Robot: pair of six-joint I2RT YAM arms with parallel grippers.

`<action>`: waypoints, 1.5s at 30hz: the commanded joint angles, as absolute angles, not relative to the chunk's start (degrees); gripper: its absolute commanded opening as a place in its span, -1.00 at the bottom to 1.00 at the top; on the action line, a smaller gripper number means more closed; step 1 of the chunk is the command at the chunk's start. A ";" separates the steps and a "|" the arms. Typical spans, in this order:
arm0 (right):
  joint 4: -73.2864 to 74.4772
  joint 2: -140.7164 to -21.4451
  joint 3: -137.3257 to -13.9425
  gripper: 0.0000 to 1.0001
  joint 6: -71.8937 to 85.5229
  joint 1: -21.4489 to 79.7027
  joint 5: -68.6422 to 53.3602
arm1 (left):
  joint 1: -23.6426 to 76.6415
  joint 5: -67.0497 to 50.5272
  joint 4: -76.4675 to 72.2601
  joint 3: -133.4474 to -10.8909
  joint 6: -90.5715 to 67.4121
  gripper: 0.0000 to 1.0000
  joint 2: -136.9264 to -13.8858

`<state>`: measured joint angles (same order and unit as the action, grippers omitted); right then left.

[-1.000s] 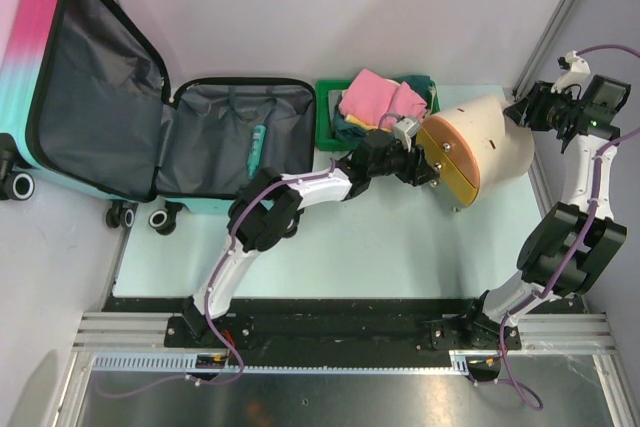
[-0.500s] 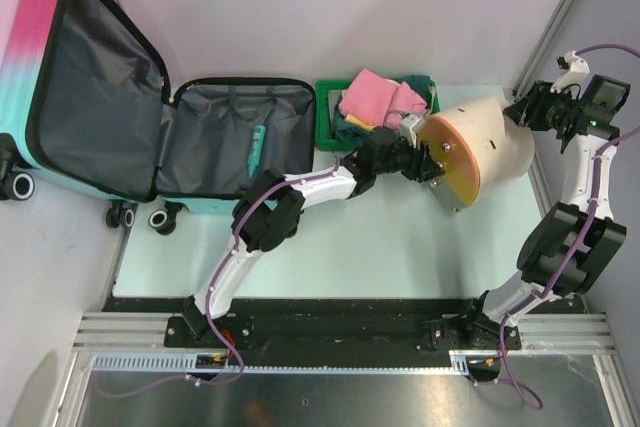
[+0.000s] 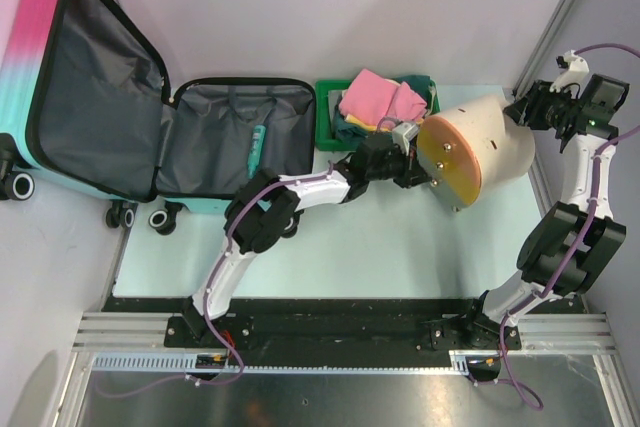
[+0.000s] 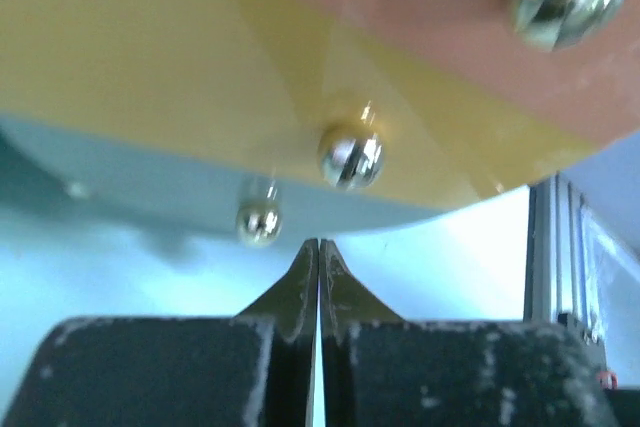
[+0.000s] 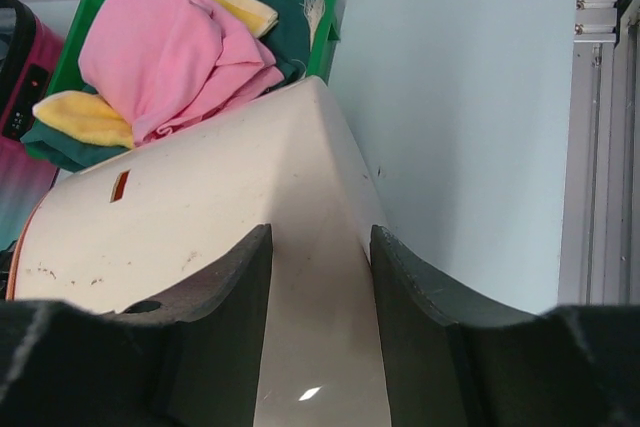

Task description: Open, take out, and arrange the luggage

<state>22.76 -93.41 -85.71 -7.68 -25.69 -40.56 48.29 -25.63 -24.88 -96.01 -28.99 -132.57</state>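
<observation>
**1. Luggage** [image 3: 100, 97]: large hard-shell child's suitcase.
- Shell graded pink to teal, with a black zipper edge, black wheels [image 3: 162, 219] and dark grey fabric lining.
- It lies unzipped and spread open, well apart from the left end effector [image 3: 420, 168], off to that end effector's left, past the tray.
- The nearer half rests flat on the surface, lining up, with a small teal stick-shaped object [image 3: 258, 143] lying in it.
- The farther half stands tilted, its lining turned toward the left end effector.

**2. Left end effector** [image 4: 318, 247]: fingers pressed together, with nothing between them. The tips sit close below the orange disc; whether they touch it cannot be told.

**3. Cylinder** [image 3: 480, 147]: white body with an orange end disc [image 4: 150, 47].
- It lies on its side, directly ahead of the left end effector.
- The disc carries silver screws [image 4: 350, 157].
- The right end effector [image 3: 523, 110] sits at the opposite, white end.
- That end effector's fingers [image 5: 235, 287] stand apart, one on each side of the curved white body. Whether they clamp it cannot be told.

**4. Tray** [image 3: 325, 117]: green plastic, rectangular.
- It sits just beside the left end effector, between it and the luggage.
- It is heaped with cloths [image 3: 375, 95] in pink, yellow and dark green.

**5. Surface** [image 3: 350, 247]: flat, pale blue-green. It carries the tray, the cylinder and the flat half of the luggage.

**6. Room**: plain pale grey walls behind the surface, with aluminium frame posts [image 3: 560, 17] slanting past the right end effector.
</observation>
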 commanded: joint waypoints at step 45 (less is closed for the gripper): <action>37.53 -97.82 -81.21 -0.10 -9.23 -21.27 -40.95 | 48.95 -24.87 -27.86 -105.20 -35.51 -0.03 -135.09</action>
